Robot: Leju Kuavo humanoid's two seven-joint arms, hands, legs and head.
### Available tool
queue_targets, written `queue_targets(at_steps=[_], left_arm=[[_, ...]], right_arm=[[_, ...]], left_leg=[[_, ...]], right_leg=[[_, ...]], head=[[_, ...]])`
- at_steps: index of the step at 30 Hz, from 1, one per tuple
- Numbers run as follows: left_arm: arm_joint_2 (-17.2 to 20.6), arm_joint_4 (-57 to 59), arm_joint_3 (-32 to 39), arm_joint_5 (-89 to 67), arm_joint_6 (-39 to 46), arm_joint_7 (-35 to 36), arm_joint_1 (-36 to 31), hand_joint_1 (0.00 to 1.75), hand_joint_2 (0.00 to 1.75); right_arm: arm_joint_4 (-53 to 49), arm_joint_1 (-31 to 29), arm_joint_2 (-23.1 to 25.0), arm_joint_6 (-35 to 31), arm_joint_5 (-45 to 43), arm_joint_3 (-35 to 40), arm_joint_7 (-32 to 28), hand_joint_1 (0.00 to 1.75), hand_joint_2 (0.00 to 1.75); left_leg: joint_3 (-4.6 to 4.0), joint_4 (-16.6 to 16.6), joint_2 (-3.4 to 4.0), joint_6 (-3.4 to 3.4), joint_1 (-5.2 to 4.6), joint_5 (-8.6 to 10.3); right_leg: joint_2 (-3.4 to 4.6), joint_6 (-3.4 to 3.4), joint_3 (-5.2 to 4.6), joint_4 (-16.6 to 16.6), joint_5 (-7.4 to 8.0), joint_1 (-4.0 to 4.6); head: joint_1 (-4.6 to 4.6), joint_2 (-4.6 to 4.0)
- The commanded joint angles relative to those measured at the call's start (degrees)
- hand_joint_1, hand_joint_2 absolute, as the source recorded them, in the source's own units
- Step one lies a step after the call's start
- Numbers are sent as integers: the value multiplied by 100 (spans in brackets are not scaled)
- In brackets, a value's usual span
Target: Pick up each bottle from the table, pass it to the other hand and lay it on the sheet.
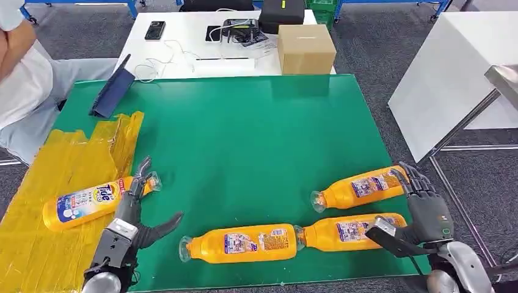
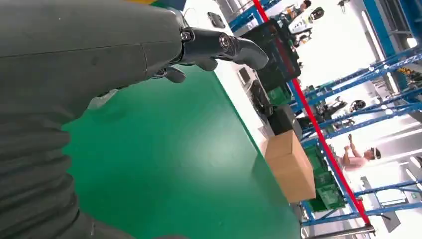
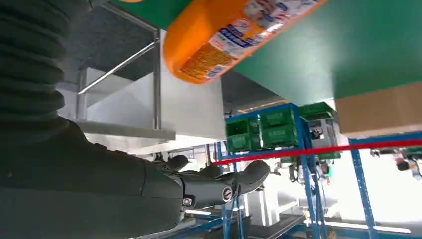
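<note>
Head view: a green table (image 1: 244,140) carries a yellow sheet (image 1: 43,201) at its left, with one bottle (image 1: 91,203) already lying on it. Three more bottles lie on the green: far (image 1: 360,187), near right (image 1: 351,232), middle (image 1: 241,243). The right hand (image 1: 421,210), fingers apart and empty, is held well above the table; no grasp is under way. The left hand (image 1: 137,210), also spread and empty, is by the laid bottle's cap.

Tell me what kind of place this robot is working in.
Probably an industrial lab or workshop test area: blue metal racking holding green crates, a green-covered work table, and a desk with cables and electronics behind it.
</note>
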Motion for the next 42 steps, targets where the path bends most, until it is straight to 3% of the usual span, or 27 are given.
queue_targets(at_steps=[1, 15, 22, 27, 28, 29, 30, 31, 35, 38, 42], left_arm=[[-41, 172, -151, 52, -68, 16, -88, 0, 175], [-40, 207, -164, 73, -97, 16, -112, 0, 175], [-64, 636, -469, 299, -369, -50, -392, 0, 175], [-63, 795, -464, 748, -616, -190, -595, 0, 175], [14, 727, -447, 885, -599, -222, -621, 0, 175], [73, 685, -456, 943, -661, -168, -638, 0, 175], [94, 664, -445, 940, -661, -160, -645, 0, 175], [102, 666, -446, 936, -663, -153, -654, 0, 175], [95, 683, -455, 936, -663, -153, -653, 0, 175], [107, 704, -461, 936, -660, -153, -686, 0, 175], [98, 714, -462, 965, -650, -140, -737, 0, 175]], right_arm=[[191, -8, -74, 13, 117, -128, 56, 0, 175], [228, -26, -103, 15, 205, -100, 98, 0, 175], [996, -403, -759, 441, 87, -325, -25, 0, 175], [1862, -1121, -870, 683, 86, -33, -200, 0, 175], [2663, -1882, -807, 993, 180, 473, -439, 0, 175], [3298, -2417, -717, 875, 311, 812, -448, 0, 175], [3850, -2847, -633, 713, 362, 1092, -471, 0, 175], [4072, -3015, -588, 646, 369, 1205, -473, 0, 175], [4130, -3017, -594, 583, 355, 1243, -474, 0, 175], [4147, -3011, -570, 575, 271, 1299, -480, 0, 175], [4522, -3291, -394, 354, 289, 1581, -387, 0, 175]], left_leg=[[10, -3, 6, -3, 2, -3], [7, -4, 5, -3, 1, -1], [10, -4, 1, -1, -1, 1], [17, -8, 20, -3, -4, 2], [15, -8, 23, -3, -5, 2], [20, -9, 30, -5, -3, 1], [25, -9, 73, -5, 2, -1], [20, -9, 67, -3, 2, -2], [39, -17, 103, -10, 6, 5], [31, -7, 55, -6, 2, 5], [28, -6, 63, -5, 4, -1]], right_leg=[[5, -8, 11, -6, -1, 3], [4, -6, 7, -5, 0, 2], [0, -5, 13, -8, 1, -1], [19, -8, 17, -14, 10, -4], [20, -3, 14, -13, 12, -4], [27, -7, 18, -16, 13, -2], [73, -6, 9, -17, 26, 2], [66, -3, 19, -15, 23, 4], [110, -6, 14, -21, 38, 8], [69, 3, 15, -10, 20, 1], [75, 7, 19, -9, 22, 3]], head=[[0, 0], [0, 0], [0, 0], [-2, 0], [0, 0], [2, 0], [-2, 0], [2, 0], [0, 0], [-2, 0], [0, 0]])
